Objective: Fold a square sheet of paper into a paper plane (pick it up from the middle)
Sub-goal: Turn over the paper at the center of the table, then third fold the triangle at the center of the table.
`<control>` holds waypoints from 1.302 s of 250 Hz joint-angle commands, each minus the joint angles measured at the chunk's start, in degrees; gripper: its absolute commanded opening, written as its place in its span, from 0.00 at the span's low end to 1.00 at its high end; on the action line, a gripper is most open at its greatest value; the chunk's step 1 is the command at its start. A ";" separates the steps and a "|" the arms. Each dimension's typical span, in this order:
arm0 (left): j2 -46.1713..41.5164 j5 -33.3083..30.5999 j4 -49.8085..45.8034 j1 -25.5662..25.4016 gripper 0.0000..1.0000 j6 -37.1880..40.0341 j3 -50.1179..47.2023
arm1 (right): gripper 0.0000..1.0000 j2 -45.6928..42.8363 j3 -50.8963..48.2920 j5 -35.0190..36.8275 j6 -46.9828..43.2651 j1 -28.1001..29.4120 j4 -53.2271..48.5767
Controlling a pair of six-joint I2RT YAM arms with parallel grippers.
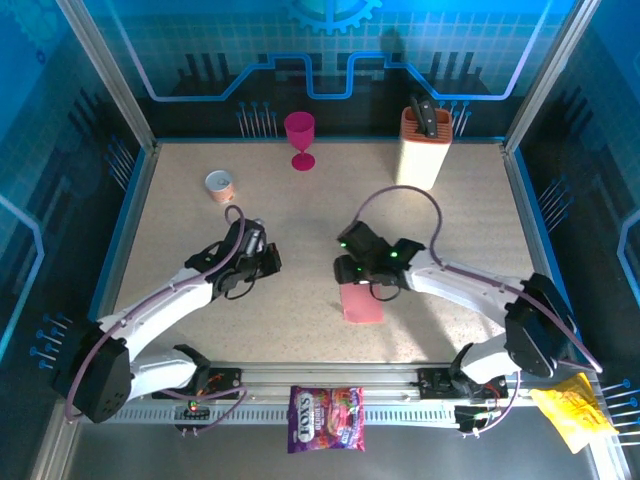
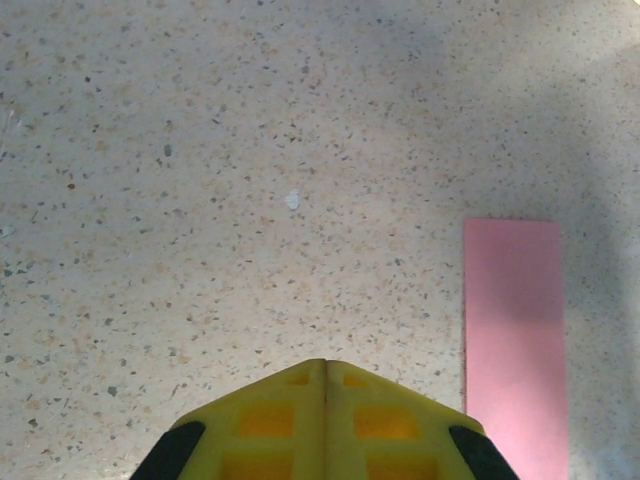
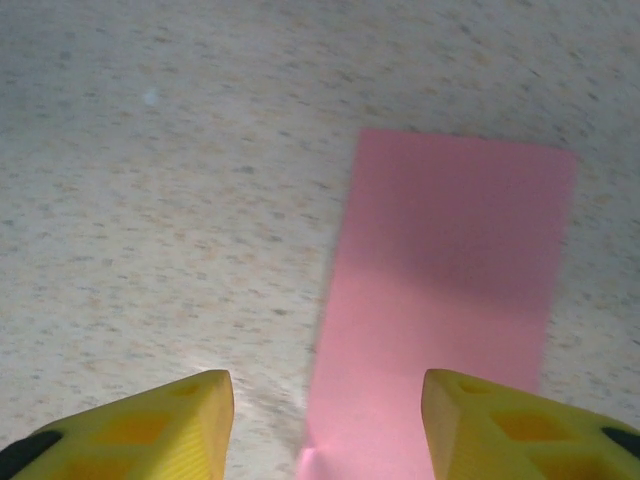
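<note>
The right gripper (image 3: 325,385) hung with its yellow fingers (image 3: 190,420) spread apart and nothing between them! The left long edge of the sheet of paper (image 3: 450,270) ran up through that gap, and the pink surface reached away under the right-hand finger. How high the fingers hung above it, I couldn't tell. From above, the right gripper (image 1: 350,268) sat at the far short edge of the sheet of paper (image 1: 362,303), which lay as a narrow rectangle near the middle of the table (image 1: 450,230), edges straight.

Over to the left gripper (image 2: 325,365): jaws pressed tight together, empty, above bare speckled top, with the paper (image 2: 513,340) off to its right, clear of it.

There was bare table between the two grippers and more out toward the back. There stood the goblet (image 1: 299,140), the knife block (image 1: 425,148) and a small round tub (image 1: 220,185), all well apart from the paper. A candy bag (image 1: 325,418) and a yellow wrapper (image 1: 572,410) lay past the near rail.
</note>
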 commanded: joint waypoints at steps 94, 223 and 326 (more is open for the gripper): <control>11.40 7.16 -14.04 0.41 0.07 4.68 19.17 | 0.10 -6.47 -16.95 -15.66 0.11 -11.75 13.02; 14.58 14.04 -16.25 0.33 0.08 5.31 25.54 | 0.01 1.22 -18.58 -18.07 2.07 -12.75 17.15; 14.53 13.89 -6.82 -3.70 0.18 4.14 14.20 | 0.00 10.51 -12.73 -23.22 -3.27 -14.13 17.57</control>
